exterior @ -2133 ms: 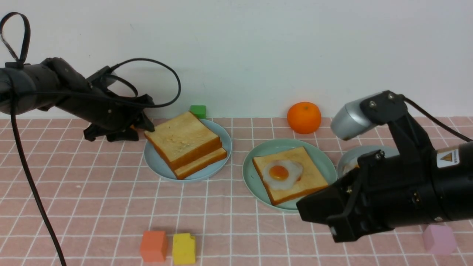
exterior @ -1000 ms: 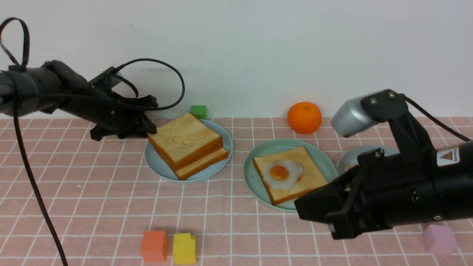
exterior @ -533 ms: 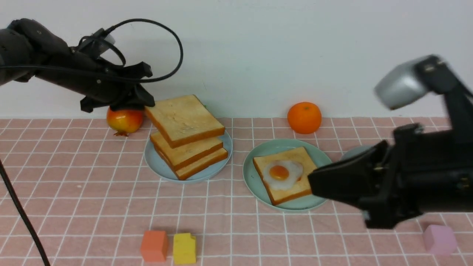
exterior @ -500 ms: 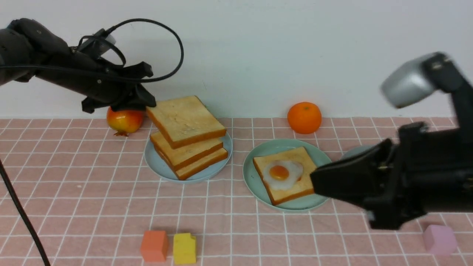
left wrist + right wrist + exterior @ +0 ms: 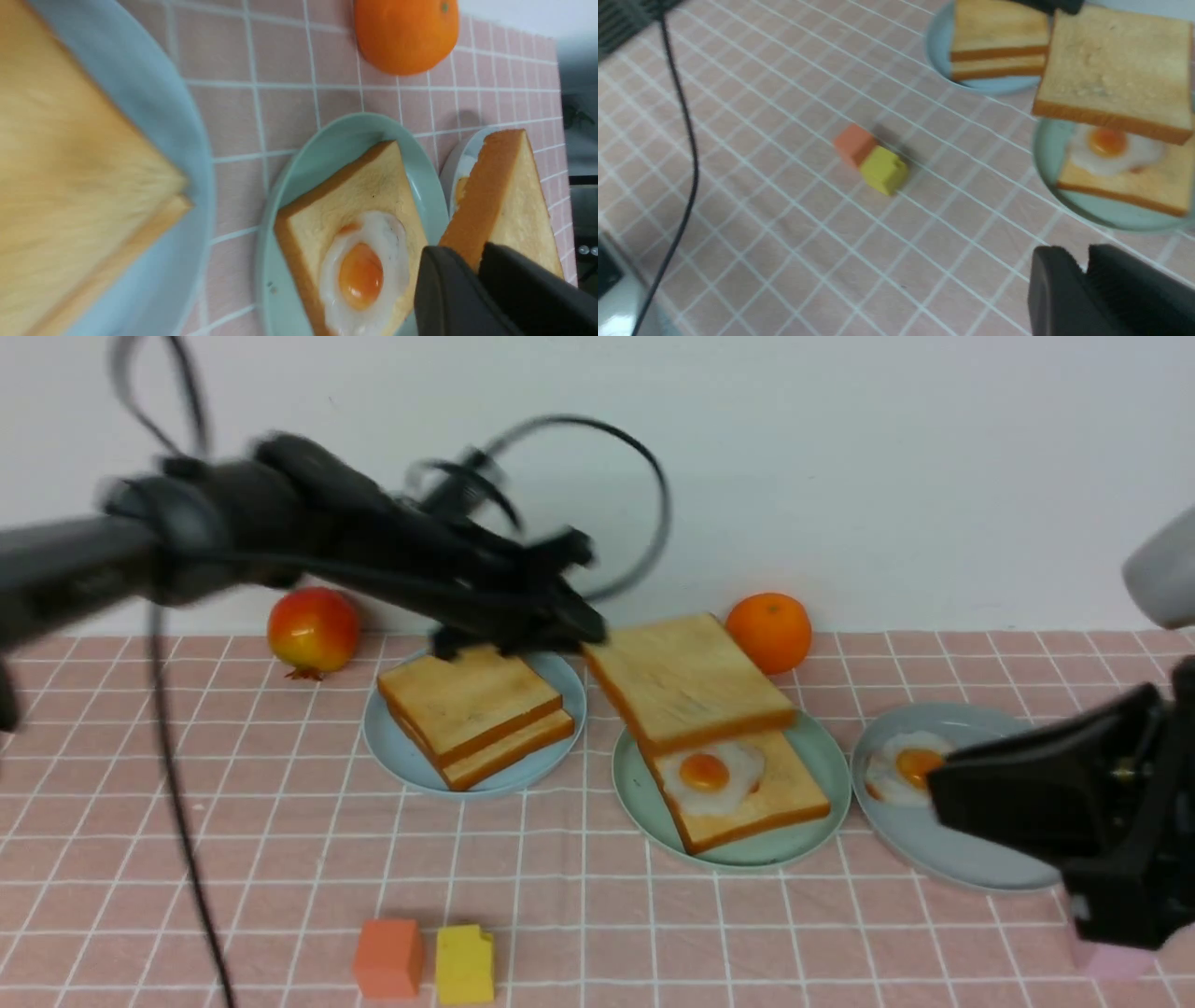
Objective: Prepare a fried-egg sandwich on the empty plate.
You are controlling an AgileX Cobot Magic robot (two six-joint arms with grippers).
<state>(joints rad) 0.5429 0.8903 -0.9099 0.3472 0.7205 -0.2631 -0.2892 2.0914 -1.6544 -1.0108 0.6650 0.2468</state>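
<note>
Fried-egg sandwich (image 5: pixel 747 798): you have it half built on the round mint-green plastic plate (image 5: pixel 637 782), in the middle of the pink checked tablecloth (image 5: pixel 233 821).
Bottom layer: a square golden-tan toy toast slice (image 5: pixel 789 791) lies flat on that plate, with a white fried egg with an orange yolk (image 5: pixel 707 773) resting on it.
Top layer: the upper toast slice (image 5: pixel 686 677) hangs tilted in the air over the back of the plate, apart from the egg. From the front it hides the far edge of the slice below.
Left gripper (image 5: pixel 586 639): your jaws are clamped on a left-hand corner of the upper toast slice. The arm is blurred in the front view and reaches in over the neighbouring plate.
Right gripper (image 5: pixel 943 782): it is held high at the right with nothing between its fingers. They stand close side by side, and you cannot tell whether they meet.
In the way: nothing lies between the held slice and the egg.
To the left: a pale blue round plate (image 5: pixel 392 747) carries two stacked toast slices (image 5: pixel 471 695); its rim is just beside the mint-green one.
To the right: a grey-blue oval plate (image 5: pixel 934 863) holds a second fried egg (image 5: pixel 904 767); the right gripper covers its near right edge.
Behind: a round orange (image 5: pixel 768 632) sits just past the held slice's far corner, and a red-and-yellow fruit (image 5: pixel 313 628) stands by the wall at back left.
In front: an orange cube (image 5: pixel 387 957) and a yellow block (image 5: pixel 464 963) stand close together without touching, well apart from the plates. A pale pink block (image 5: pixel 1106 959) is mostly hidden under the right gripper.
Cable: a black cable (image 5: pixel 187 803) hangs down at your left side.
</note>
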